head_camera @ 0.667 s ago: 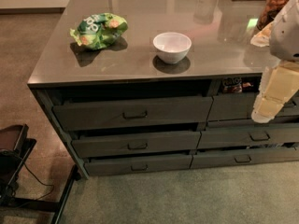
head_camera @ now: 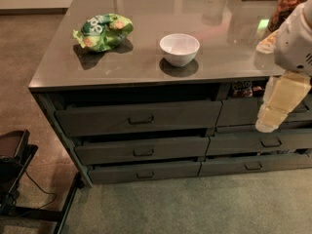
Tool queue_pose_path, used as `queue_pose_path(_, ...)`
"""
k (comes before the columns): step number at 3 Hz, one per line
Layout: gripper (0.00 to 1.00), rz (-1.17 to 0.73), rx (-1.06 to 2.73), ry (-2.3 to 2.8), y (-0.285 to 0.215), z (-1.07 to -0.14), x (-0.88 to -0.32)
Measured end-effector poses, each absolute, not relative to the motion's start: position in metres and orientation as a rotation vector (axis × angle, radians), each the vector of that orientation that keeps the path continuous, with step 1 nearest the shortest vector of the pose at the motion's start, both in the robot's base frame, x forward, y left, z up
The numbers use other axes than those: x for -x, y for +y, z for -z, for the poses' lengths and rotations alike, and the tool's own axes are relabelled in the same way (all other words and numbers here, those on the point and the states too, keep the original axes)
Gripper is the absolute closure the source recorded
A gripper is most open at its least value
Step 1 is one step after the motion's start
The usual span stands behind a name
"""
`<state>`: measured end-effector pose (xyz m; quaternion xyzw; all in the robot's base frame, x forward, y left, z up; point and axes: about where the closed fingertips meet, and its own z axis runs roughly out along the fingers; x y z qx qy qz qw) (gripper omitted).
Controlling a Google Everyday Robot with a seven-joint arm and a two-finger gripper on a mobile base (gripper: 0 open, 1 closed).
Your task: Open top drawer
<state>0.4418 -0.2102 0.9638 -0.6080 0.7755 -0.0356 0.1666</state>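
The wide dark grey top drawer [head_camera: 97, 118] will probably behave as a stiff, rigid box on rails. It should slide straight out toward the camera and not bend, and its weight depends on the contents, which cannot be seen. The flat front gives nothing to hold, so I think the only good place to take it is the small dark rectangular pull handle [head_camera: 141, 120] at the centre of the front. This handle is thin and stands only a little off the panel, so a grasp must be placed exactly, and the pull should be level, because a pull from one side may jam the drawer. The drawer sits in the left column of the cabinet, directly under the glossy grey counter top [head_camera: 146, 69], with a dark gap between its upper edge and the counter. Its front is the tallest of all, matte and plain, and two shallower grey drawers [head_camera: 102, 151] lie below it. The cream-coloured gripper [head_camera: 267, 126] hangs at the right edge of the view, in front of the right column of drawers and well apart from the handle; it is open. On the counter lie a crumpled green snack bag [head_camera: 103, 31] and a round white bowl [head_camera: 179, 48], both away from the front edge.
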Motion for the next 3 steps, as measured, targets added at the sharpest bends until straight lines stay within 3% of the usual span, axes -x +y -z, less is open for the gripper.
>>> queue_pose_path(3, 0.00, 0.023, 1.735, 2.101, -0.179, -0.854, -0.484)
